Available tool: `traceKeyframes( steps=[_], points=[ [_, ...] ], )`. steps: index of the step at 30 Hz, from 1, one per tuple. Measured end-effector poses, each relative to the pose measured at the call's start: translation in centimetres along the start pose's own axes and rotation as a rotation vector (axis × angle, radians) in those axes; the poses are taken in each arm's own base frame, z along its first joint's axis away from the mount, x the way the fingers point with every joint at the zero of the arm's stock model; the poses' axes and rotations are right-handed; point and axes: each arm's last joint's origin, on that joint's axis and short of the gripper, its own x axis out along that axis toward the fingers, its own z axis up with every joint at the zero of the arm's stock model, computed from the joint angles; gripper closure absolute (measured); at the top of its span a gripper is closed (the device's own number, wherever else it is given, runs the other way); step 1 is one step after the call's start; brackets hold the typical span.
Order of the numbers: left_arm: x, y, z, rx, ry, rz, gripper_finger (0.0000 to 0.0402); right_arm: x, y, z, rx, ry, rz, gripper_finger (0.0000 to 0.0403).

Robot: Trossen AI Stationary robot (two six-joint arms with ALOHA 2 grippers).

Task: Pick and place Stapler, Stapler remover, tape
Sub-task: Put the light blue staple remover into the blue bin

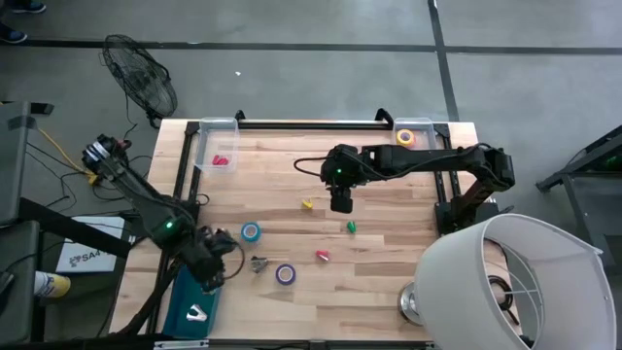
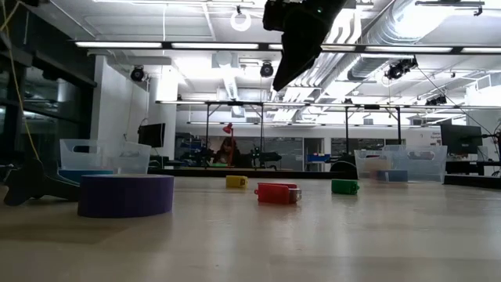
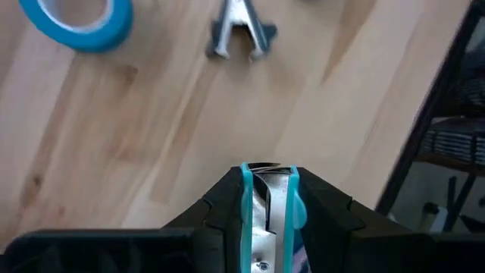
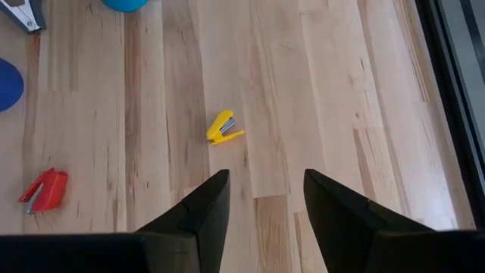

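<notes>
My left gripper (image 1: 211, 271) hangs at the table's near left, by the far end of a blue bin (image 1: 182, 309), shut on a stapler remover (image 3: 267, 199) with light-blue sides and a metal middle. A grey stapler remover (image 1: 258, 262) lies on the wood close by. A blue tape (image 1: 251, 231) and a purple tape (image 1: 285, 274) lie flat. My right gripper (image 1: 340, 205) hovers open mid-table beside a yellow stapler (image 4: 224, 127). A green stapler (image 1: 351, 227) and a red stapler (image 1: 322, 256) lie nearer the front. My left gripper pinches the stapler remover's two light-blue sides (image 3: 246, 193) between its two fingers, coming steeply from above. Its metal tip (image 3: 265, 167) sticks out just past the fingertips. The remover is lifted clear of the table.
The blue bin holds another pale stapler remover (image 1: 199, 313). A clear bin (image 1: 216, 148) at the far left holds something pink; one at the far right holds a yellow tape (image 1: 405, 137). A white lampshade (image 1: 515, 282) overhangs the near right corner.
</notes>
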Motion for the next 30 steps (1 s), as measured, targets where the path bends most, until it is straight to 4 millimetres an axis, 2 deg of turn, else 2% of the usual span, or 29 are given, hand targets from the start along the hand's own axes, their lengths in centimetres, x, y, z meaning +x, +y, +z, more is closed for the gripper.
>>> traceKeyframes(
  steps=[7,16,24,30],
  points=[
    [-0.4,-0.5,-2.9,0.07,0.04,0.008,0.0305,0.0,0.0,0.0,0.055,-0.002,0.001,0.0242],
    [-0.4,-0.7,-5.7,0.208,0.125,0.03,0.0305,0.0,0.3,0.0,0.05,-0.002,0.005,0.0242],
    [0.9,-1.4,-7.1,0.44,0.161,0.064,0.0305,0.0,0.3,0.0,0.045,-0.002,0.004,0.0242],
    [2.2,-2.4,-7.4,0.68,0.211,0.007,0.0305,0.0,0.3,0.0,0.021,-0.003,0.004,0.0242]
  ],
)
